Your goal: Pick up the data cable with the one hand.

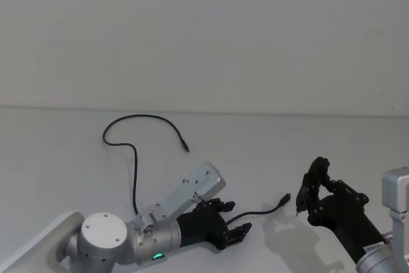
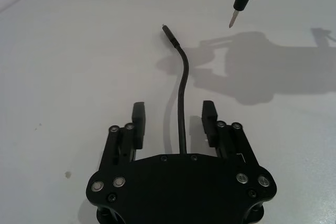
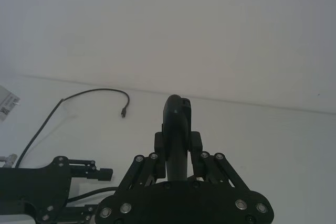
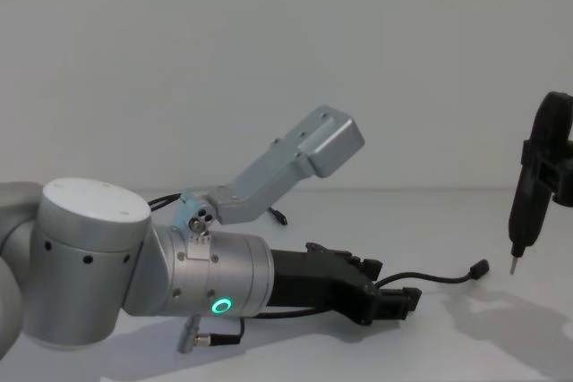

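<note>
The data cable [image 2: 182,93] was straddled by the parted jaws of the left gripper [image 2: 174,109]; closed off-centre, it could be flicked aside. The right gripper [image 3: 177,142] was parked, clamped on a tool [image 3: 176,109].

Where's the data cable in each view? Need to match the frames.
Head: cable loops at centre-left, passes behind the left arm, emerges between the jaws of the open left gripper.
Left wrist: cable mid-picture, running out from between those jaws.
Right wrist: cable a thin arc beyond the left gripper; right gripper, holding a tool, in front.
Chest: cable juts right of the left gripper.
Shared landmark: left gripper.
</note>
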Motion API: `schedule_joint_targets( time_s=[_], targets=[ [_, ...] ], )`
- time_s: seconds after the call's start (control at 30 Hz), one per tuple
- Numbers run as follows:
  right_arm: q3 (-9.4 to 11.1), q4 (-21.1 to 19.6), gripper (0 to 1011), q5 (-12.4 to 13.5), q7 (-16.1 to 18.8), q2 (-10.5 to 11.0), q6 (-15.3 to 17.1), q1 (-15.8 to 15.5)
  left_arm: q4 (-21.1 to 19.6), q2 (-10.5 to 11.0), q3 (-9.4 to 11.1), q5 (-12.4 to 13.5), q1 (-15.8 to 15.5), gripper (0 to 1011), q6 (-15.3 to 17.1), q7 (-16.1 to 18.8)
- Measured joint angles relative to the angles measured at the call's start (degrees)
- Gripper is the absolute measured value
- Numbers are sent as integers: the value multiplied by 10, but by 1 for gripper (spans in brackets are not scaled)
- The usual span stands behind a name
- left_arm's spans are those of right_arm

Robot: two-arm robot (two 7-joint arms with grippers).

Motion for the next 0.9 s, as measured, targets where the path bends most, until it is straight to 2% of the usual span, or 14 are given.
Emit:
schedule_joint_targets(
  time_s=[0.17, 0.2, 0.33, 0.43, 0.47, 0.57, 0.67, 0.9],
  targets=[
    [0, 0, 269, 0, 0, 0, 0, 0, 6, -3, 0, 1, -2, 469, -1, -1],
    [0, 0, 269, 0, 0, 0, 0, 0, 7, -3, 0, 1, -2, 407, -1, -1],
    [0, 0, 269, 0, 0, 0, 0, 0, 10, -5, -1, 1, -3, 328, -2, -2],
    [0, 0, 269, 0, 0, 0, 0, 0, 12, -6, -1, 2, -3, 202, -3, -2],
    [0, 0, 269, 0, 0, 0, 0, 0, 12, -6, -1, 2, -3, 202, -3, -2],
    [0, 0, 269, 0, 0, 0, 0, 0, 14, -6, -1, 2, -4, 104, -3, -2],
    [0, 0, 269, 0, 0, 0, 0, 0, 14, -7, -1, 2, -4, 43, -4, -2],
    [0, 0, 269, 0, 0, 0, 0, 0, 8, -6, -9, 2, 0, 43, -11, 0]
  ],
)
